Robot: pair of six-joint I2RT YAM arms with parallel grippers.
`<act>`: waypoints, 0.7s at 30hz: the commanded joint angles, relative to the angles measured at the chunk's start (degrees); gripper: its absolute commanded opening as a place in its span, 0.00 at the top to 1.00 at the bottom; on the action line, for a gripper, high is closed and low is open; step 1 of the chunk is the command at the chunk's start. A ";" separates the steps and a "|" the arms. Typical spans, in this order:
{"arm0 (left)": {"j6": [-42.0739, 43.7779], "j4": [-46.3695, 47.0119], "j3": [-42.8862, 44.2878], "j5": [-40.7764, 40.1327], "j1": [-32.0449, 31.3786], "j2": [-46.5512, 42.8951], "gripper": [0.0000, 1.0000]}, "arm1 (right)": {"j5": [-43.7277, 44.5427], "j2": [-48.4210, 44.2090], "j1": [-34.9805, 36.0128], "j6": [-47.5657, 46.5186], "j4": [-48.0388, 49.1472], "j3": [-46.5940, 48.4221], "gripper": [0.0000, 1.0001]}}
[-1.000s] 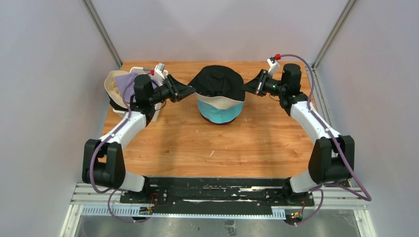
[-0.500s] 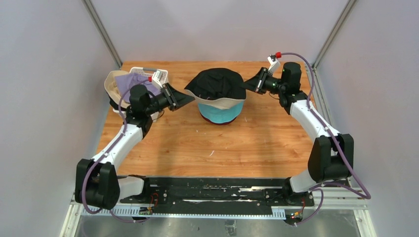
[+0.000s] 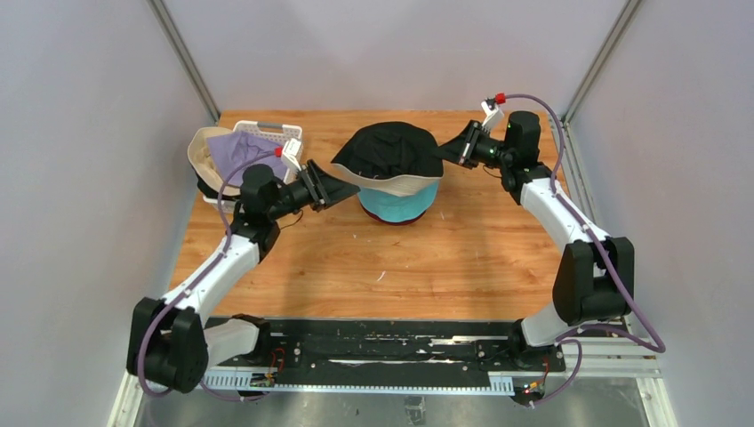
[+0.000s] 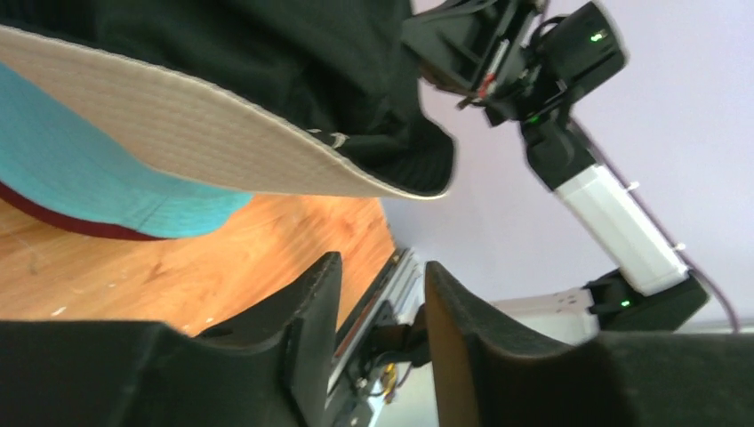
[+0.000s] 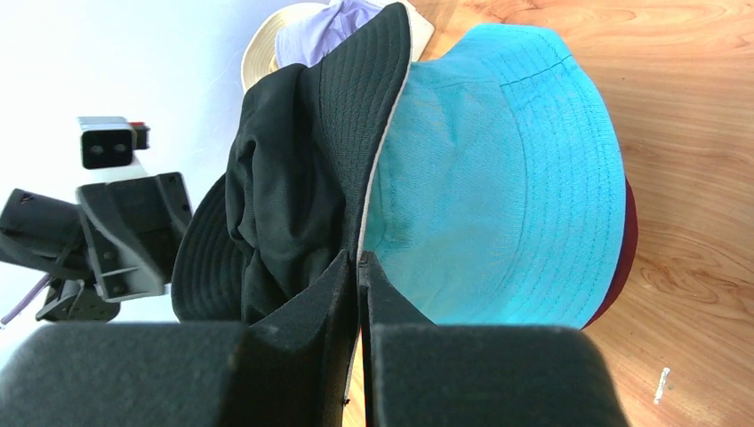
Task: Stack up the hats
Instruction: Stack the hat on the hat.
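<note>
At the table's middle a black hat (image 3: 391,149) with a cream brim underside sits tilted over a teal hat (image 3: 397,199), which rests on a maroon hat (image 3: 391,220). My right gripper (image 3: 450,153) is shut on the black hat's right brim (image 5: 391,107), and the pinch shows in the right wrist view (image 5: 358,260). My left gripper (image 3: 336,189) stands open just left of the stack, below the raised left brim (image 4: 222,142), touching nothing (image 4: 382,271). The teal hat (image 5: 498,169) and the maroon edge (image 5: 625,249) lie under the black one.
A white lattice basket (image 3: 286,133) stands at the back left, holding a lavender hat (image 3: 242,149) and a beige hat (image 3: 203,151). Bare wooden tabletop (image 3: 400,267) lies in front of the stack. Grey walls close in the sides and back.
My left gripper has let go of the black hat's left brim, opened, and moved back toward me. The right gripper keeps its hold on the right brim.
</note>
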 commanded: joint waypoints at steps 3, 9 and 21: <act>6.48 -5.63 3.94 -7.10 -0.15 -10.77 0.43 | 0.09 0.22 0.80 -0.39 1.79 1.38 0.94; 15.57 -13.98 12.26 -12.78 -0.18 -10.50 0.35 | -0.06 0.29 0.83 -0.26 2.19 1.15 0.94; 24.76 -10.77 19.60 -14.18 -3.61 1.92 0.32 | -0.05 0.26 0.81 0.02 2.90 1.41 0.99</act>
